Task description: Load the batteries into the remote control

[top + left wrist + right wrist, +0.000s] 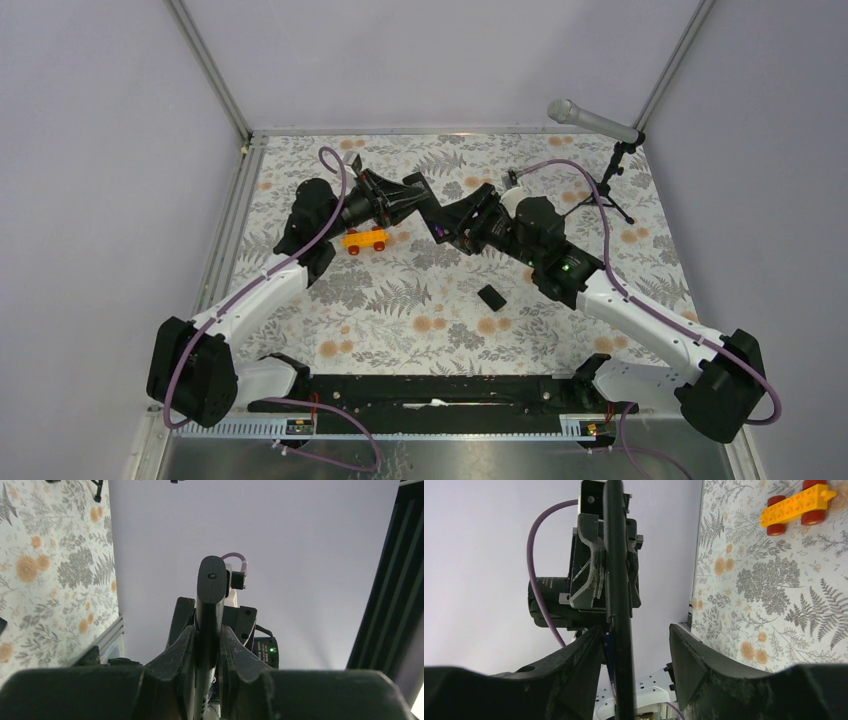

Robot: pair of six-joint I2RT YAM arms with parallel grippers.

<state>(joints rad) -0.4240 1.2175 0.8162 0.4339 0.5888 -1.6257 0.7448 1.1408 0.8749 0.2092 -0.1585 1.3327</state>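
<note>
The left end effector (207, 635) is clamped shut on the slim, flat black rectangular remote control (210, 580), holding it off the tabletop (400, 320), which is covered with a grey fern and orange flower print. In the left wrist view the remote control shows edge-on. It rises from between the two closed fingers, and its rounded free end points towards the right arm.

The right end effector (634, 635) faces it from the other side with its fingers spread apart. In the right wrist view the remote control runs straight up between them. It sits close to one finger (574, 665), and a clear gap separates it from the other finger. A tiny purplish-blue battery (607, 647) shows as a thin sliver wedged between that near finger and the side of the remote control. The views do not show whether it is seated in the remote control or only pressed against it. In the overhead view the same battery appears as a small purple spot where the two end effectors meet, above the far middle of the tabletop.

A small orange plastic toy car (365, 240) with red wheels lies on the tabletop just beneath the left end effector. A small flat black rectangular cover (490, 297) lies near the centre, well apart from both end effectors. A grey microphone (590, 120) on a black stand sits at the far right corner.
</note>
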